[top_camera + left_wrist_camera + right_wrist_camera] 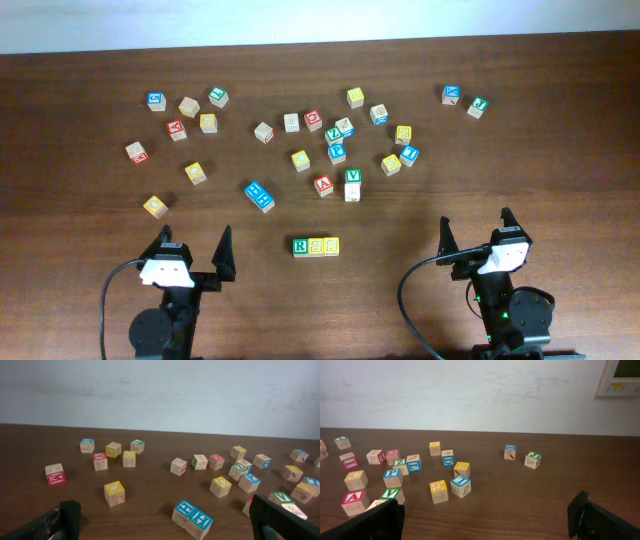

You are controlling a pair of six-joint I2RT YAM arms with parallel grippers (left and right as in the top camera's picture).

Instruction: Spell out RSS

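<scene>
Three blocks stand side by side in a row at the table's front centre in the overhead view: a green R block (300, 246), then two yellow blocks (324, 246) whose letters are too small to read. My left gripper (192, 250) is open and empty, left of the row. My right gripper (476, 232) is open and empty, right of the row. The row does not show in either wrist view. In the left wrist view my open fingers (165, 522) frame two joined blue blocks (193, 518). In the right wrist view my open fingers (485, 520) frame bare table.
Many loose letter blocks lie scattered over the far half of the table (80, 210). Two blue blocks (260, 195) sit together left of centre. A green V block (353, 177) is right behind another block near a red A block (324, 185). A lone yellow block (155, 206) lies at front left.
</scene>
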